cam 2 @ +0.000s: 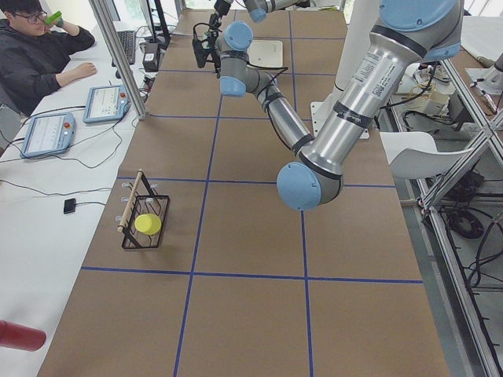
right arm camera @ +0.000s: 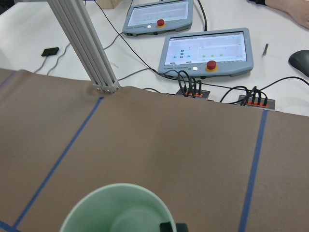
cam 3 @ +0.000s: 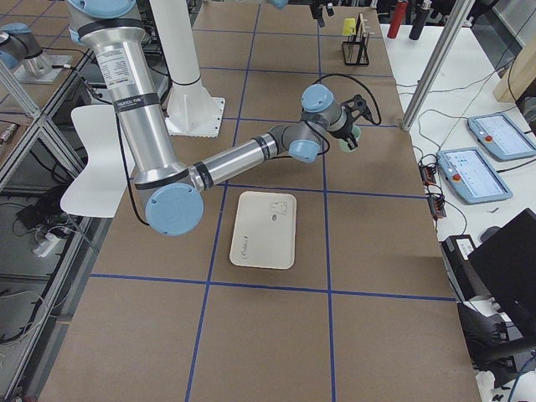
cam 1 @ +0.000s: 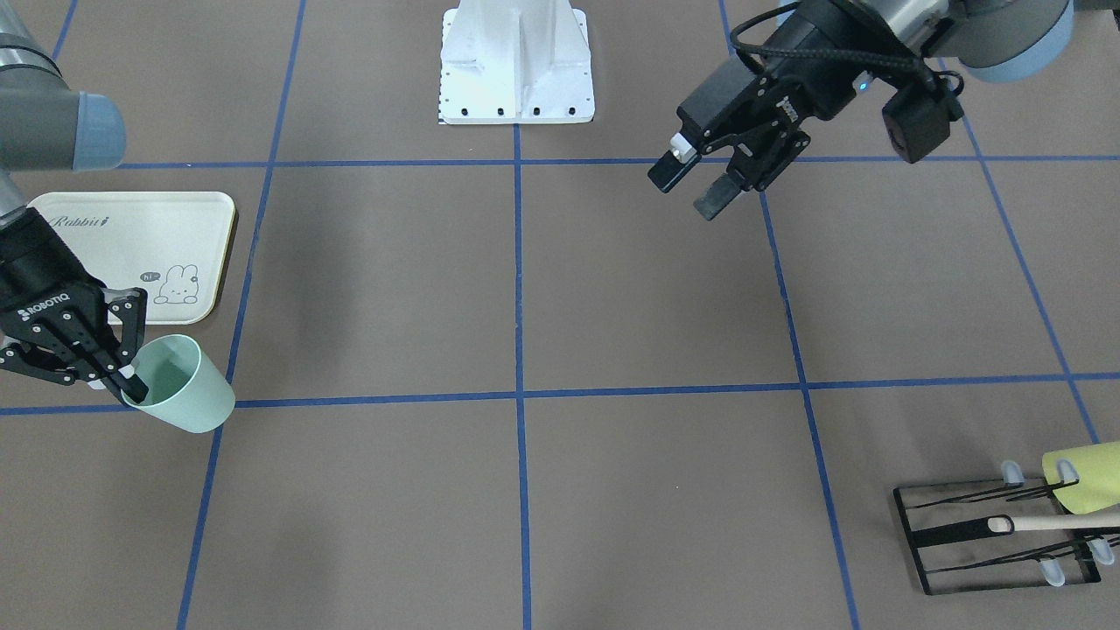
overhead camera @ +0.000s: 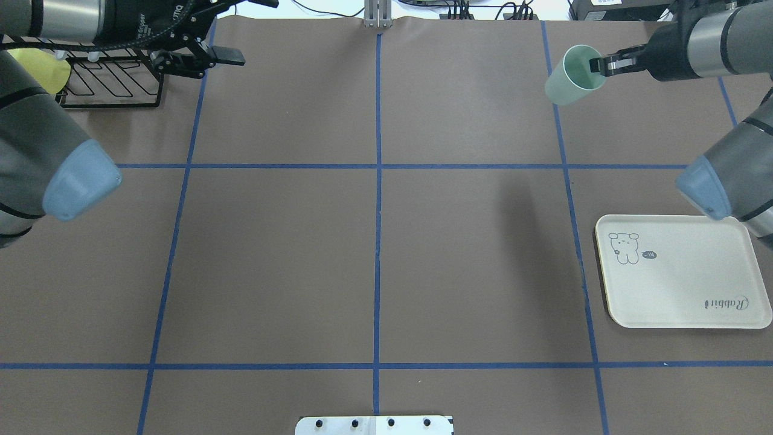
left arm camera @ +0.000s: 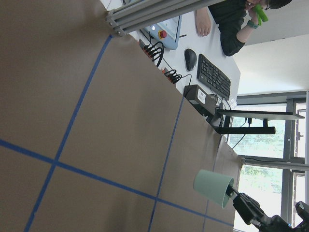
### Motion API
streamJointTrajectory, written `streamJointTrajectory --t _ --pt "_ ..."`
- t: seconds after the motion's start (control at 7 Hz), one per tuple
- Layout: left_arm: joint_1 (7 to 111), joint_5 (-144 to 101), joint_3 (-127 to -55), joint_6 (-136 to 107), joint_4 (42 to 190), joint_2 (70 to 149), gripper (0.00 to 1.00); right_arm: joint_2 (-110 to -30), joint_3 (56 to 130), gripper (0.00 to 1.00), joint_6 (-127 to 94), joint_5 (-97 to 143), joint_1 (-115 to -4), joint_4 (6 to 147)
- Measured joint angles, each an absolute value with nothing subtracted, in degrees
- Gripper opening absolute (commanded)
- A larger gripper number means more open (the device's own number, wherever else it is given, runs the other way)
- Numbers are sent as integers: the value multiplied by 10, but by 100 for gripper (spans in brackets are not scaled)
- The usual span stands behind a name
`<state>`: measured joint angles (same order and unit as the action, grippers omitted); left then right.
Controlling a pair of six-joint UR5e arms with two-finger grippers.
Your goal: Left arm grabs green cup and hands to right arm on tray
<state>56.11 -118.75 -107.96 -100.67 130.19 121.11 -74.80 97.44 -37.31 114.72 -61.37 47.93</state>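
The pale mint-green cup (cam 1: 188, 389) is tilted, and my right gripper (cam 1: 131, 385) is shut on its rim, one finger inside and one outside. In the overhead view the green cup (overhead camera: 570, 78) and right gripper (overhead camera: 598, 64) are at the far right, beyond the cream tray (overhead camera: 682, 284). The tray (cam 1: 131, 236) has nothing on it. My left gripper (cam 1: 691, 188) is open and empty, far from the cup, near the wire rack in the overhead view (overhead camera: 253, 30). The cup also shows in the left wrist view (left arm camera: 212, 187) and the right wrist view (right arm camera: 120, 210).
A black wire rack (cam 1: 989, 534) holds a yellow-green cup (cam 1: 1085, 477) and a wooden stick (cam 1: 1059, 523) at the far left corner. The white robot base (cam 1: 516, 66) stands at the near edge. An operator sits beyond the table's far side.
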Motion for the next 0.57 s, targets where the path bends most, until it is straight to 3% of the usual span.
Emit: streamJointTrajectory --t 0.57 --pt "631 -1182 -1101 -726 1094 1212 99 -826 1056 0 -205 1206 -645 668"
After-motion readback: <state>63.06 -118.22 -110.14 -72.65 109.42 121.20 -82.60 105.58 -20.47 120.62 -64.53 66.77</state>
